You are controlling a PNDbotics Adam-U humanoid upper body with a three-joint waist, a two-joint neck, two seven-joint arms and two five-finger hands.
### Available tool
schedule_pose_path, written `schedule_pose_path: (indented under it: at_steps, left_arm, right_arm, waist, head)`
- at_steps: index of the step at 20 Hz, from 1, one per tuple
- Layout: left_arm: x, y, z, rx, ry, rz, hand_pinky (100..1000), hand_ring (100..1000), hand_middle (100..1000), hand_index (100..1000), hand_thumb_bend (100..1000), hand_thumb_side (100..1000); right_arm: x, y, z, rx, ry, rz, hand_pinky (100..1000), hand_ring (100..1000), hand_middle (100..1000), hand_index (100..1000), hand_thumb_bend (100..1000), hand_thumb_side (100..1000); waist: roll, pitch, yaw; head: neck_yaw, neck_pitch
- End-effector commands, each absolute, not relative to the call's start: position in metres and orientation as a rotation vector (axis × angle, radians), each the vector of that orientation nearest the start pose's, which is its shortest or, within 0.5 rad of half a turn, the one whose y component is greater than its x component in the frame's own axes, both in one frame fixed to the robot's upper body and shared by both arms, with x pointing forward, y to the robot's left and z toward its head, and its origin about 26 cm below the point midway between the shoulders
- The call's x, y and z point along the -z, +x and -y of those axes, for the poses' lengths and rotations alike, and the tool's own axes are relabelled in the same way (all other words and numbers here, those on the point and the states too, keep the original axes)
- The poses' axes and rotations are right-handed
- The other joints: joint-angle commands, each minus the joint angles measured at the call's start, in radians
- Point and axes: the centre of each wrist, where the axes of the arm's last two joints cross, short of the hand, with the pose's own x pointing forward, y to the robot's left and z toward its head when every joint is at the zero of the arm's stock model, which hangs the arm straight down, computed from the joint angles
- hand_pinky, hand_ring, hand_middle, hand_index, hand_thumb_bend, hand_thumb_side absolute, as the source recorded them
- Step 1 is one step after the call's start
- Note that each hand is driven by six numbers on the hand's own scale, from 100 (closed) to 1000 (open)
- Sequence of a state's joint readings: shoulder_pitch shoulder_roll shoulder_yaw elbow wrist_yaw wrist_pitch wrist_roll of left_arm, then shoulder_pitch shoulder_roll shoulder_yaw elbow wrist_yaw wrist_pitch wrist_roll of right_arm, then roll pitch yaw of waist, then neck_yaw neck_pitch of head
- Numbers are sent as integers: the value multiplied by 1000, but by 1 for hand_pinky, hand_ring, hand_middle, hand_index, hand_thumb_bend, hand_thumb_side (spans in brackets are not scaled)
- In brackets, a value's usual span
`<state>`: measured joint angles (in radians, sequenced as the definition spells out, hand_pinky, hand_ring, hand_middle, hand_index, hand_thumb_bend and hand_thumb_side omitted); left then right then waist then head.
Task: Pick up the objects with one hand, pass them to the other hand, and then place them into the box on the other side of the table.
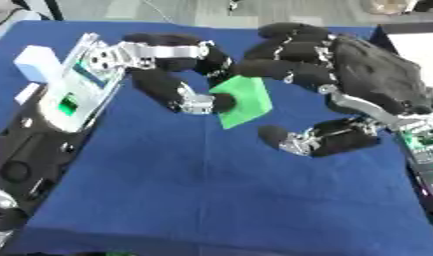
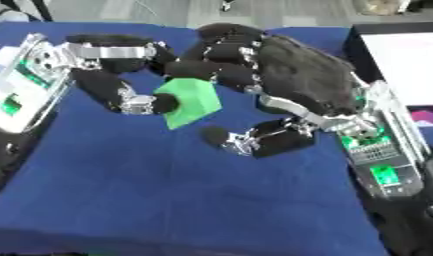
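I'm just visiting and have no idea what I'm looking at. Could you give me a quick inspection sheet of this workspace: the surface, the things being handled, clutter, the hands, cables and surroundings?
Surface: a table under a blue cloth.
Job's things: one green block held above the cloth, between the two hands. A box with a pale inside stands at the table's right edge.
Clutter: a pale blue and white object shows by the left arm; I cannot tell what it is.
Hands: left hand has its fingers curled on the green block; right hand meets the block from the other side, fingers nearly straight over its top edge, thumb apart below.
Cables: a thin pale cable on the floor beyond the table.
Surroundings: grey floor beyond the table.
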<state>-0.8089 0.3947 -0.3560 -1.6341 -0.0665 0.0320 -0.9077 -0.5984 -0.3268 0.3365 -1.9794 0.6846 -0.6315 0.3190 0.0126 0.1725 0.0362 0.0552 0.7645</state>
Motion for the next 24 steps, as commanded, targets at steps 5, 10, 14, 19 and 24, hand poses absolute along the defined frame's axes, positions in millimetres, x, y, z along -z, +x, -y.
schedule_pose_path:
  at_steps: [5,10,14,19,24]
  left_arm:
    - [-267,369,-151,1830,-282,1694,668,484,398,622,149,606]
    - [-270,366,-150,1839,-287,1704,667,481,396,621,140,601]
    - [-271,364,-149,1842,-295,1706,667,480,394,623,140,598]
    - [-271,362,-150,1841,-314,1710,669,479,393,623,130,600]
    - [-271,361,-151,1832,-333,1713,669,478,392,622,125,601]
  right_arm:
    - [-257,299,151,1639,426,-2376,935,829,777,956,278,198]
    - [-257,299,150,1636,419,-2371,935,829,775,954,280,193]
    - [-258,299,150,1638,419,-2359,934,831,778,955,278,187]
    - [-259,299,150,1641,425,-2342,927,829,779,955,277,188]
    - [-260,299,150,1642,432,-2331,921,827,777,954,275,179]
  waist:
    - [0,-19,2]
    - [0,-20,2]
    - [0,-21,2]
    - [-1,-21,2]
    - [-2,-20,1]
  head:
    - [1,5]
    - [2,5]
    - [2,5]
    - [3,5]
    - [4,5]
